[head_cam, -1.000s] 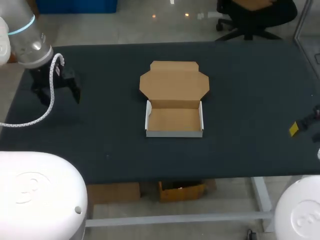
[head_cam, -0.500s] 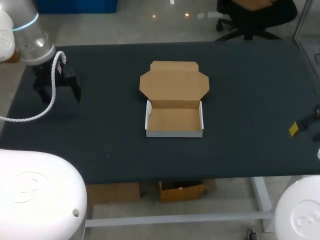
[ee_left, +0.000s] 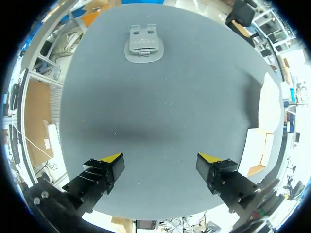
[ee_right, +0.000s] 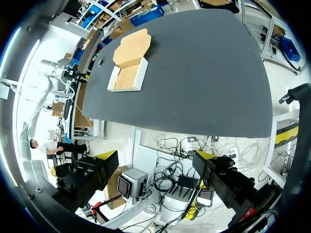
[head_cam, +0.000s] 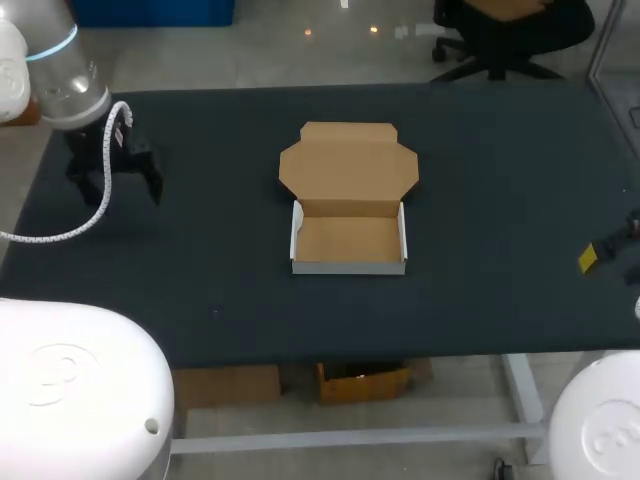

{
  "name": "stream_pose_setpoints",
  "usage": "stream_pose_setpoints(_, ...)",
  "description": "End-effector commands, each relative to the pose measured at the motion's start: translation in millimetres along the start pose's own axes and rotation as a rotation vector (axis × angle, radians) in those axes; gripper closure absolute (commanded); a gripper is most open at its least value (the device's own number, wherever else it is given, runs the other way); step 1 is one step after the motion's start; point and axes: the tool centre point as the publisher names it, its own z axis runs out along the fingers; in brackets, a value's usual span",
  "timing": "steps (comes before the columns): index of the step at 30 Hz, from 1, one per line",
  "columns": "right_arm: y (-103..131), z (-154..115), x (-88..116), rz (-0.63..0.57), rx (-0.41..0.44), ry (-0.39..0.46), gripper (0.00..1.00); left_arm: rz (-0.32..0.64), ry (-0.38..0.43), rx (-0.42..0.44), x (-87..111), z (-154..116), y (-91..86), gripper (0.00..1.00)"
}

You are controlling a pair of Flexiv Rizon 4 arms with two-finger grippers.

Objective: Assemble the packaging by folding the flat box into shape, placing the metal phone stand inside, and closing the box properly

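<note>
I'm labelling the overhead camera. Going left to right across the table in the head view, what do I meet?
Left hand → open cardboard box in the middle, lid flap flat behind it → right hand at the table's right edge. The phone stand shows only in the left wrist view.

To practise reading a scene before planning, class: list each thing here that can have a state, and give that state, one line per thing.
box: folded into shape, empty
lid: open, laid back behind the box
phone stand: lying free on the table ahead of the left gripper, not yet in the box
left gripper: fingers open, holding nothing
right gripper: fingers open, holding nothing
</note>
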Motion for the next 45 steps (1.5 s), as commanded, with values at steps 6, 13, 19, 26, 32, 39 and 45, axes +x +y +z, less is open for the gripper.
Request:
stream_pose_setpoints(6, -0.6, -1.1, 0.0, -0.001, 0.000, 0.001, 0.00, 0.002, -0.043, 0.008, 2.8, 13.8, -5.1, 0.00)
stream_pose_setpoints(13, -0.6, -1.1, 0.0, -0.001, 0.000, 0.001, 0.00, 0.009, -0.054, 0.010, -3.0, 24.5, -15.7, 0.00)
stream_pose_setpoints(19, -0.6, -1.1, 0.0, -0.001, 0.000, 0.001, 0.00, 0.022, -0.057, 0.026, -3.8, 32.5, -21.4, 0.00)
stream_pose_setpoints(26, -0.6, -1.1, 0.0, -0.001, 0.000, 0.001, 0.00, 0.043, -0.066, 0.050, -6.0, 42.7, -27.2, 0.00)
stream_pose_setpoints(32, -0.6, -1.1, 0.0, -0.001, 0.000, 0.001, 0.00, 0.048, -0.080, 0.054, -7.5, 47.2, -31.4, 0.00)
stream_pose_setpoints(39, -0.6, -1.1, 0.0, -0.001, 0.000, 0.001, 0.00, 0.042, -0.096, 0.071, -12.6, 51.3, -46.8, 0.00)
stream_pose_setpoints(45, -0.6, -1.1, 0.0, -0.001, 0.000, 0.001, 0.00, 0.040, -0.103, 0.071, -12.9, 57.9, -59.1, 0.00)
